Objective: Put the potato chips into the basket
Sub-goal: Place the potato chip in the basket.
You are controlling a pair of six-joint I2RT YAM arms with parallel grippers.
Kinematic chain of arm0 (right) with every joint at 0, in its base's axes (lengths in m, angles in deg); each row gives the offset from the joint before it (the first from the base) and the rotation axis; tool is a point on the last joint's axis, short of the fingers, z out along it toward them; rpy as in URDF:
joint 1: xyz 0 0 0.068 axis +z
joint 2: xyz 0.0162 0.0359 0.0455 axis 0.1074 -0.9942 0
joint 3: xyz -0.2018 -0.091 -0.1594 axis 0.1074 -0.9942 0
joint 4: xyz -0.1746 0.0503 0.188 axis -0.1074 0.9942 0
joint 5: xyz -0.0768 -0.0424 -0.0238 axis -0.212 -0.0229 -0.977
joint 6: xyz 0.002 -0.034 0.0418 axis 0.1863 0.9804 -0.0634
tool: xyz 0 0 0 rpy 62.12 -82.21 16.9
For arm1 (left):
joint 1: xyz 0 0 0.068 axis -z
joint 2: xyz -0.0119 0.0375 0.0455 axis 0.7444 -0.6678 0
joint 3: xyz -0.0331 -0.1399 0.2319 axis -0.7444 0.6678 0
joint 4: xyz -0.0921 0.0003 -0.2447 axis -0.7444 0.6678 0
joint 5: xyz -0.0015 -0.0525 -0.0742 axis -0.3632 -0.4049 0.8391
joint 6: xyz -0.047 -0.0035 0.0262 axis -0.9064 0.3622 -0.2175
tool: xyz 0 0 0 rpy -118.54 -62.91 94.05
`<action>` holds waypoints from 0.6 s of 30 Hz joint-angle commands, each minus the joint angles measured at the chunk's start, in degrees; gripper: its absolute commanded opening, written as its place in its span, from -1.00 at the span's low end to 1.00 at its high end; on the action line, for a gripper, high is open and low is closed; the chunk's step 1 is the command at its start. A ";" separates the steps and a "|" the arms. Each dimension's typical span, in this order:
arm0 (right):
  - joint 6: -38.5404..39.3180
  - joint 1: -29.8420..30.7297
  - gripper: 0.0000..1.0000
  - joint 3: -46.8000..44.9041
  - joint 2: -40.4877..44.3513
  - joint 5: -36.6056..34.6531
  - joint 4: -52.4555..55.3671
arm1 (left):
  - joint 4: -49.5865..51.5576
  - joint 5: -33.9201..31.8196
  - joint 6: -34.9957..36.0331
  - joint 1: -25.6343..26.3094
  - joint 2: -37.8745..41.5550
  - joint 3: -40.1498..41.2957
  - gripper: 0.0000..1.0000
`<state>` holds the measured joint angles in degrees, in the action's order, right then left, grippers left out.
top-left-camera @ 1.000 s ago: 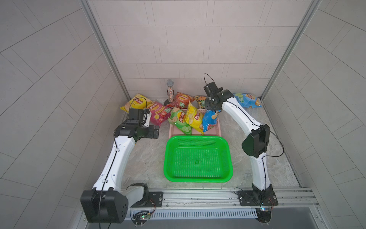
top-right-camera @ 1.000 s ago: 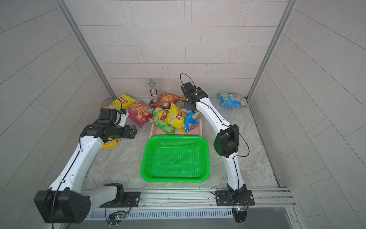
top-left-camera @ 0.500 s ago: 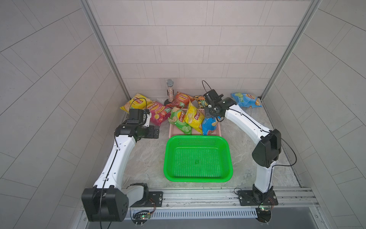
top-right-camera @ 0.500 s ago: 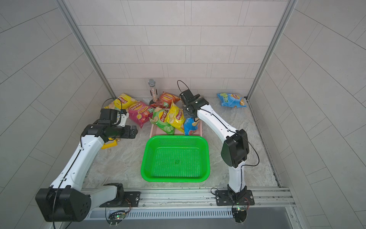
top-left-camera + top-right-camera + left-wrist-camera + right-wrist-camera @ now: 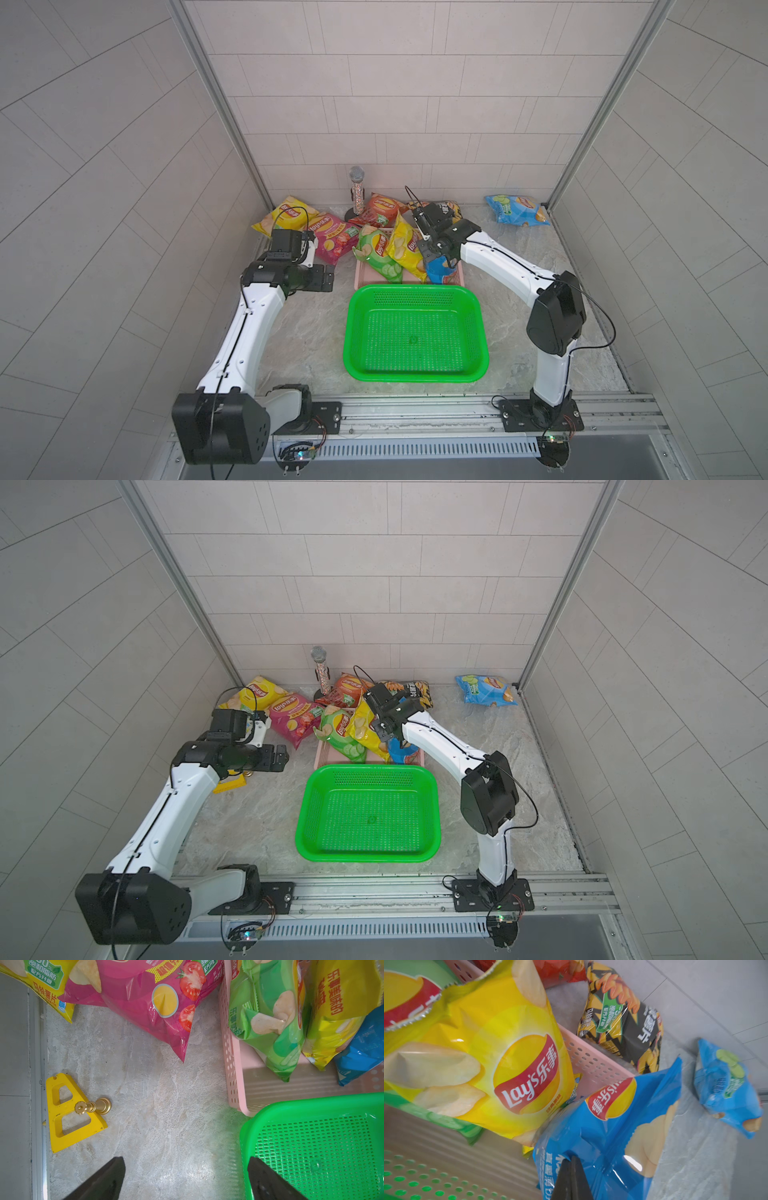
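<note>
Mid-table: green perforated plastic basket (image 5: pixel 415 288), pink perforated plastic tray (image 5: pixel 358 277) just behind it. In that tray: green foil chip bag (image 5: pixel 376 253), yellow foil chip bag (image 5: pixel 409 249), blue foil chip bag (image 5: pixel 612 1136) — my right gripper (image 5: pixel 572 1167) is clamped shut on the blue one. My left gripper (image 5: pixel 187 1161) hangs wide open over the tabletop (image 5: pixel 155 1095), holding nothing.

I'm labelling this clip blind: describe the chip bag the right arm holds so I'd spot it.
Behind the green basket sits a pink tray. At its right end, the right end effector pinches the blue bag, the tray's only blue one.
</note>
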<state>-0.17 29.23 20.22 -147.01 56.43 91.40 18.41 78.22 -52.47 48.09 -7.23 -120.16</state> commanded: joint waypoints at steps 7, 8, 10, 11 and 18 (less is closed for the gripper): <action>13.49 2.27 -1.00 0.56 -2.25 -14.97 -7.41 | -0.13 -0.02 -0.06 -0.63 -0.30 0.75 1.00; 13.97 2.29 -1.00 0.95 -2.81 -14.88 -7.52 | -0.12 0.02 -0.06 -0.68 -0.31 0.80 1.00; 14.43 2.14 -1.00 0.88 -3.55 -14.07 -8.14 | -0.23 0.03 -0.06 -0.73 -0.25 1.03 1.00; 14.62 2.15 -1.00 0.90 -3.92 -13.72 -8.52 | -0.34 0.06 -0.06 -0.80 -0.18 1.18 1.00; 13.92 2.22 -1.00 0.38 -4.28 -12.00 -8.40 | -0.60 0.31 -0.22 -0.91 -0.07 1.39 1.00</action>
<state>13.89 31.35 20.13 -151.21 44.39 83.05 17.95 78.28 -52.54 47.59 -7.39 -119.37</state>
